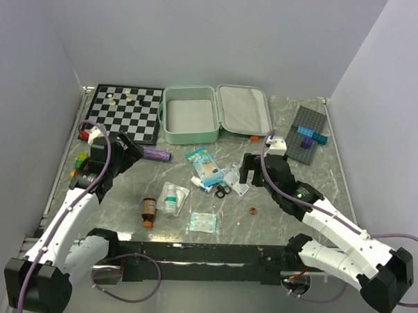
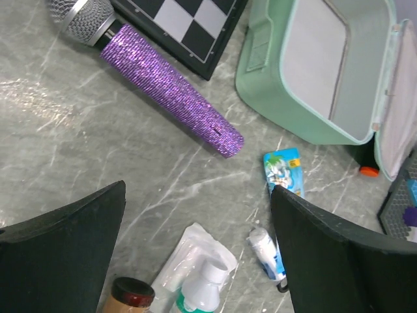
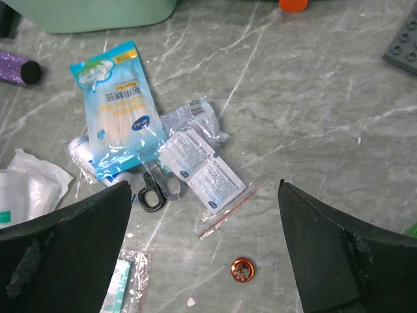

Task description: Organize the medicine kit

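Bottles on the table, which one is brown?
The amber bottle with the orange cap. The white bottle just to its right in the top view has a green label instead.

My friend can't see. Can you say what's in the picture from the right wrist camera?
The right tool hangs open over a grey marble table, above a blue packet, black scissors and a clear bag of leaflets. A small copper disc lies lower down; the green kit edges the top left.
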Available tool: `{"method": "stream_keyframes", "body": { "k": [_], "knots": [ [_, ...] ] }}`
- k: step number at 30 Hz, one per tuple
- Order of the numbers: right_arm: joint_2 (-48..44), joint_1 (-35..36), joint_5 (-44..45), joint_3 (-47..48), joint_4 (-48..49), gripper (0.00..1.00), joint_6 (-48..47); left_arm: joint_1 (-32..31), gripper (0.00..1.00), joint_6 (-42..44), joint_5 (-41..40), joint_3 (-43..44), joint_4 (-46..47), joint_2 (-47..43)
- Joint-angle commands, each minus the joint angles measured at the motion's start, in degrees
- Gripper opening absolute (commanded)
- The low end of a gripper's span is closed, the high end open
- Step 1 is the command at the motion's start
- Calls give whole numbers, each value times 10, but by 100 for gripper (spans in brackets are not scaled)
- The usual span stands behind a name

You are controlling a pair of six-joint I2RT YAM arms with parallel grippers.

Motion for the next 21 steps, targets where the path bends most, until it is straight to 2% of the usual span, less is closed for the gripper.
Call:
{"method": "stream_keyframes", "body": {
  "k": [1, 11, 14, 16, 21],
  "knots": [
    [17, -2, -5, 22, 8, 100, 0, 0, 96, 0, -13, 25, -21, 5],
    [32, -2, -40, 44, 15, 100, -1, 0, 96, 57, 31, -4, 10, -30],
    [32, -1, -51, 43, 19, 100, -3, -5, 97, 84, 73, -9, 28, -34],
    [34, -2, -53, 41, 22, 100, -1, -33, 97, 100, 95, 1, 26, -22],
    [58, -2, -71, 40, 26, 100, -3, -156, 99, 72, 8, 15, -18, 13]
  ]
}}
